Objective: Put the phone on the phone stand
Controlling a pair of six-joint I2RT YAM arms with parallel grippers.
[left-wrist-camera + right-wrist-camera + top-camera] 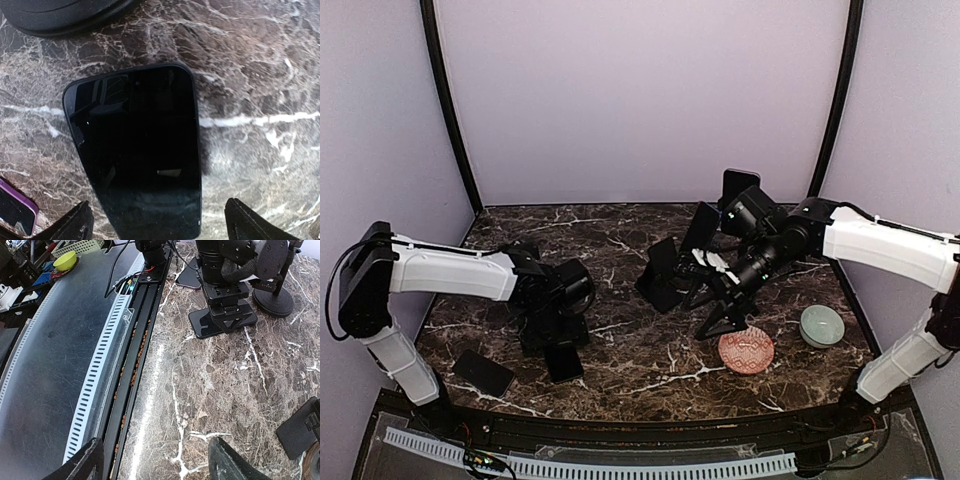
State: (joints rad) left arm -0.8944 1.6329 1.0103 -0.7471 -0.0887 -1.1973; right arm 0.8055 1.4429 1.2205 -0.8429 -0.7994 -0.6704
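A black phone (pixel 140 150) lies flat, screen up, on the marble table (pixel 260 75); in the top view it (pixel 563 362) is at the front left. My left gripper (pixel 160 227) is open, its fingertips (pixel 75 225) on either side of the phone's near end, just above it, holding nothing. Several black phone stands (pixel 663 272) stand at the table's centre and back. My right gripper (pixel 720 322) is open and empty, well above the table beside the stands; in its wrist view (pixel 155 465) it hangs over bare marble.
A second phone (pixel 483 372), purple-cased (pixel 15 210), lies left of the first. A round black stand base (pixel 65 15) sits just beyond the phone. A pink dish (pixel 745 350) and a pale green bowl (pixel 821 325) are at front right. The table's front rail (pixel 135 340) runs close by.
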